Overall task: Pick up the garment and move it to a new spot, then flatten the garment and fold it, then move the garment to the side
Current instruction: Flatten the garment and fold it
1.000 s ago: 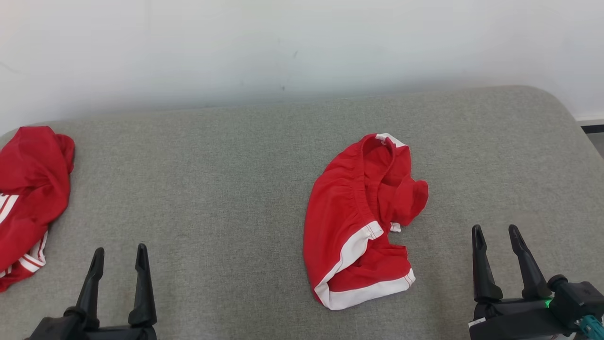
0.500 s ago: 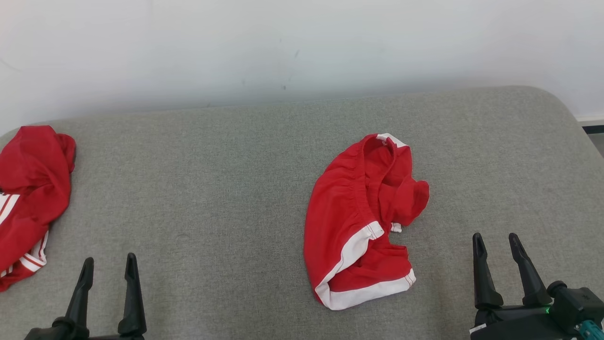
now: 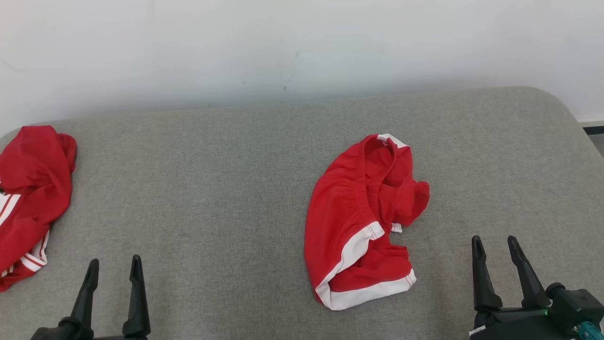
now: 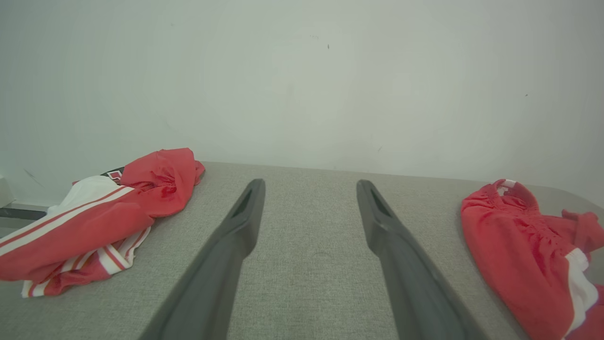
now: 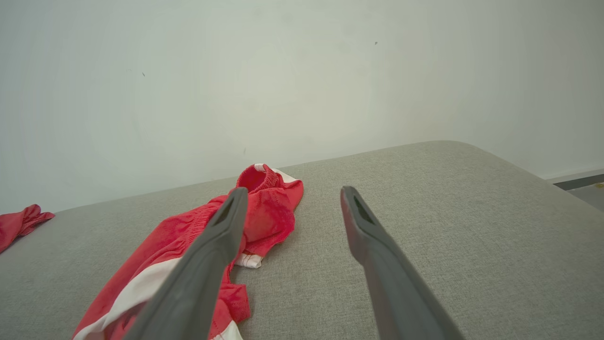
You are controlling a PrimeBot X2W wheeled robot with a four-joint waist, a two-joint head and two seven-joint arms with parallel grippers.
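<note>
We are hovering our right gripper [image 3: 494, 241] and left gripper [image 3: 115, 259] with jaws wide and empty; the crumpled red garment [image 3: 361, 222] is lying right of centre on the grey cushion [image 3: 212, 165], long axis running away from us, leftward of the right gripper, which is sitting nearer.

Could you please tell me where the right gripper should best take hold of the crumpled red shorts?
Probably the bunched lobe on the right edge of the red shorts: it stands raised and nearest the open right gripper, so come down from the right.
</note>
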